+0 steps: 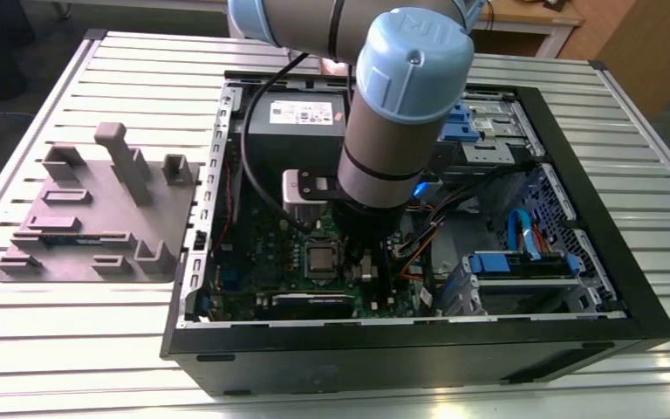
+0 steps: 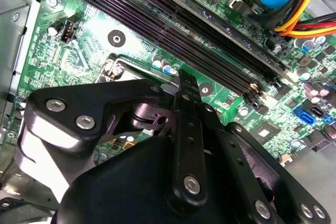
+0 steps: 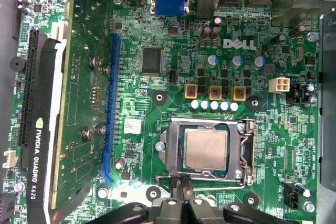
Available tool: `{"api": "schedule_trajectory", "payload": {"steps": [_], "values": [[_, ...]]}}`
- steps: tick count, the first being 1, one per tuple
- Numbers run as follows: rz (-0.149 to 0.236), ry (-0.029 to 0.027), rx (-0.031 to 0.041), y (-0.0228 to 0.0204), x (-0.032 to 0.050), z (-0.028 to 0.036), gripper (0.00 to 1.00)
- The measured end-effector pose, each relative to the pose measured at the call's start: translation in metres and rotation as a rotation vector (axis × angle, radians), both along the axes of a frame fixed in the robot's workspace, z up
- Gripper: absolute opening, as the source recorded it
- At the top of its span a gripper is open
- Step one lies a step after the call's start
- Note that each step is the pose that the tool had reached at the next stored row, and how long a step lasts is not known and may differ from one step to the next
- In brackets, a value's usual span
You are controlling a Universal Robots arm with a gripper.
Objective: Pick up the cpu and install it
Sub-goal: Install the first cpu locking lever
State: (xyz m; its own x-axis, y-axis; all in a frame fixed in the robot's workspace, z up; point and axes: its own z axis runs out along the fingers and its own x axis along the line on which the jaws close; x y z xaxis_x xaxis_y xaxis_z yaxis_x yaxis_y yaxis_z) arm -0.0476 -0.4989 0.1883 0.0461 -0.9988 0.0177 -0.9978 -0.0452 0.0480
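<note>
In the first wrist view, the black two-fingered gripper (image 3: 184, 186) hangs low over the board. Its fingers look drawn together to a narrow tip with nothing between them, and that tip sits just beside the near edge of the rectangular metal-framed socket (image 3: 244, 150). In the second wrist view the same gripper (image 2: 185, 85) points down at the socket's corner. Just past the tip, the cpu (image 3: 206, 149), a small flat square chip with a silvery-grey metal top, lies flat and square inside that socket, apart from the fingers. By my judgement the picking up and the placing are done. I cannot tell whether the socket's frame and thin wire lever are clamped down, so that part may remain. Around the socket spreads the green motherboard (image 3: 157, 129), with a long black graphics card (image 3: 39, 145) beside it. In the exterior view the grey arm (image 1: 387, 131) reaches down into the open black computer case (image 1: 428, 349). Well apart, toward the exterior view's left, the grey moulded tray (image 1: 91, 218) rests on the slatted metal table (image 1: 56, 349).
</note>
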Motion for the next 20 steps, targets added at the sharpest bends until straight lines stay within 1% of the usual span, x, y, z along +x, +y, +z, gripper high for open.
{"api": "schedule_trajectory", "payload": {"steps": [2, 4, 13, 16, 20], "values": [[0.0, -0.0044, 0.0012, 0.0, -0.0008, 0.0, 0.1], [0.0, -0.0072, 0.0016, 0.0, -0.0011, 0.0, 0.1], [0.0, -0.0098, 0.0019, -0.0023, -0.0024, 0.0, 0.1], [0.0, -0.0101, 0.0025, -0.0023, -0.0025, 0.0029, 0.1], [0.0, -0.0099, 0.002, -0.0023, -0.0024, 0.0117, 0.1]]}}
